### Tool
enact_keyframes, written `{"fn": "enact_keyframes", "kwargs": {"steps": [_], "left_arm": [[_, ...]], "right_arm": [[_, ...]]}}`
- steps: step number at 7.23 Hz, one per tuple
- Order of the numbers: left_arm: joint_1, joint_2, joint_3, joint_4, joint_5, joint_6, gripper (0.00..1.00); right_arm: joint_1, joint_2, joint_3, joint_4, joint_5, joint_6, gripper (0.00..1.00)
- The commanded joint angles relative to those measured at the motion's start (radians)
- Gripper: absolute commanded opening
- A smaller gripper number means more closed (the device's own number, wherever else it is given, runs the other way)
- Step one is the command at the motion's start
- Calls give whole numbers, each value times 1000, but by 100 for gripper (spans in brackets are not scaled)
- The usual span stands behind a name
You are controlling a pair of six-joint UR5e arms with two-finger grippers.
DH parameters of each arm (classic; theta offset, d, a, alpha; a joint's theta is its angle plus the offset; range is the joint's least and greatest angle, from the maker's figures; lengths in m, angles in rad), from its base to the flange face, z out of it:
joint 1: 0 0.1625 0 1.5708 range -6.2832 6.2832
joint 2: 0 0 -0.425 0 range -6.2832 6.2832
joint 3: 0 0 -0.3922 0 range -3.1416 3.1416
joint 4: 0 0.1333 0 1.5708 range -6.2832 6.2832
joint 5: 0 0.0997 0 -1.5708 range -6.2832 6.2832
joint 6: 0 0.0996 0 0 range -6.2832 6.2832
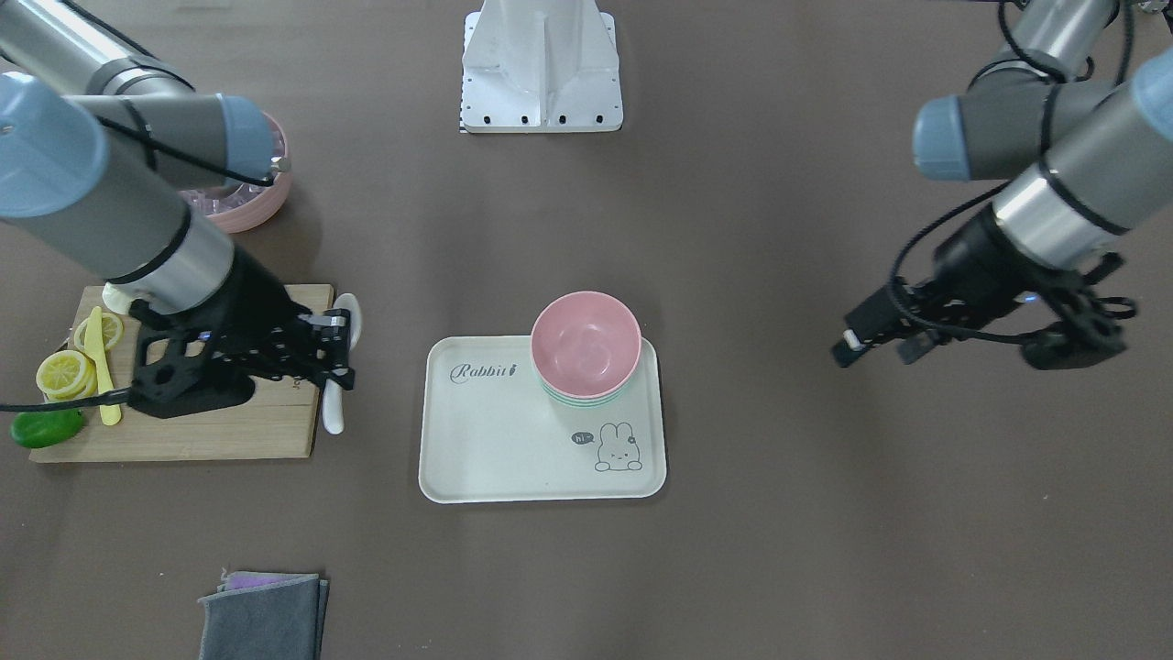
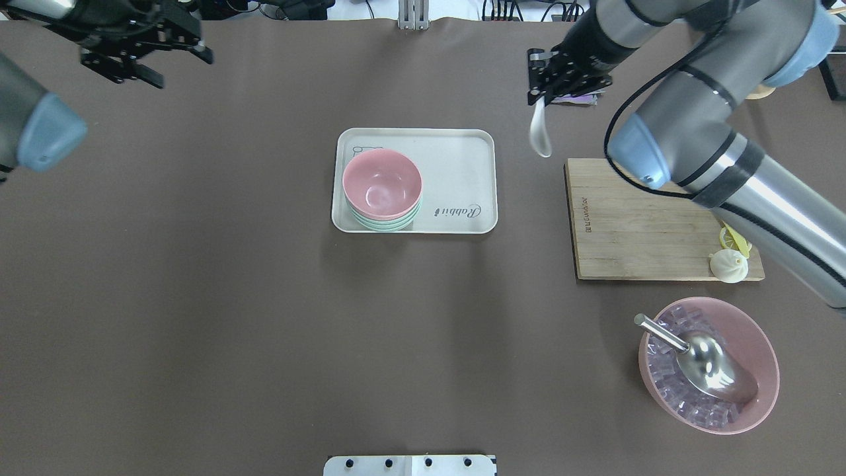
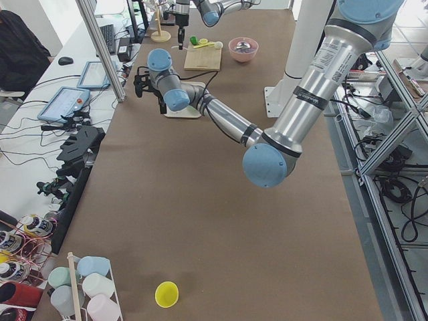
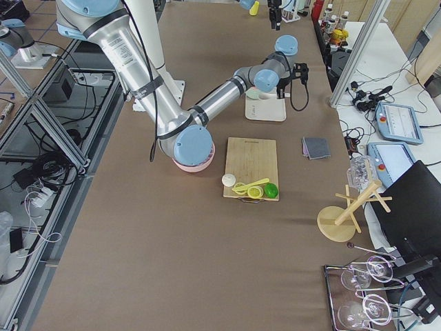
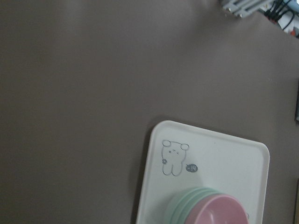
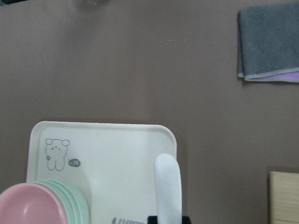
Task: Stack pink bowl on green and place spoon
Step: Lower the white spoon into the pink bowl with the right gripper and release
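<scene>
Brown matting covers the long table (image 2: 198, 297). Near its middle sits a cream tray (image 2: 456, 158), with the pink bowl (image 2: 382, 182) already nested on the green bowls (image 2: 390, 225) in one corner. The right tool (image 2: 538, 92) pinches a white spoon (image 2: 540, 132) by its neck, handle sticking out, between the tray and a wooden cutting board (image 2: 641, 218). The spoon looks light, rigid and glossy – likely slippery, so the neck grip seems sensible. The left tool (image 2: 187, 71) hangs far off, jaws spread, holding nothing. Only the right wrist view shows the spoon lined up over the tray – the overhead view puts it beside the tray's edge.
</scene>
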Motion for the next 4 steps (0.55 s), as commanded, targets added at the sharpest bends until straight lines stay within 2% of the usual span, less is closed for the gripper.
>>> {"fn": "enact_keyframes", "kwargs": {"steps": [1, 2, 4], "left_arm": [[-107, 158, -2, 1, -4, 342, 97], [-108, 179, -2, 0, -6, 360, 97], [-108, 199, 1, -10, -4, 362, 97]], "right_arm": [[-146, 66, -31, 123, -187, 226, 0], [-194, 118, -70, 132, -257, 257, 0], [-248, 170, -111, 137, -337, 288, 0]]}}
